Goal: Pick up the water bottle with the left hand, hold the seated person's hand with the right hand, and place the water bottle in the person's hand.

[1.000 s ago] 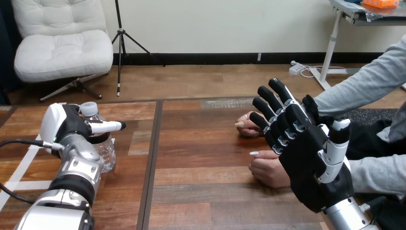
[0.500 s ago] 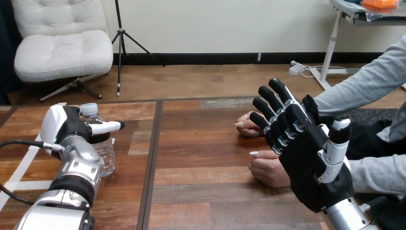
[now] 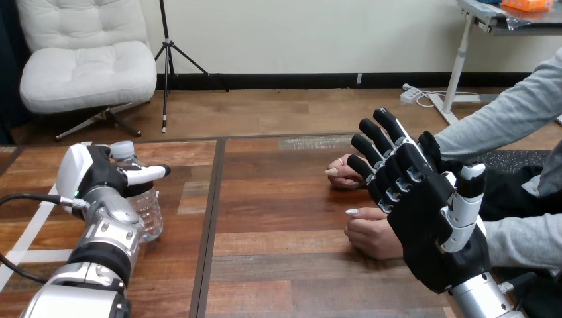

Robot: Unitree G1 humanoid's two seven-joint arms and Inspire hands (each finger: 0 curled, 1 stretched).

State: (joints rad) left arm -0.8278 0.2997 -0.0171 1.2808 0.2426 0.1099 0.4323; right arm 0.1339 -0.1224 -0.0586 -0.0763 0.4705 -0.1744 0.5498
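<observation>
While the water bottle [image 3: 150, 211] stands upright just behind the left robot hand [image 3: 96, 173], whose hold on it I cannot tell, the right robot hand [image 3: 427, 218] is spread wide open right beside the person's hands [image 3: 371, 237] resting on the table [image 3: 278, 265].

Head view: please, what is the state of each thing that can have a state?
water bottle: upright on the table, capped.
left robot hand: against the water bottle; grip cannot be told.
right robot hand: open, raised, holding nothing.
person's nearer hand: loosely curled, resting on the table.
person's farther hand: resting on the table, partly hidden.
</observation>
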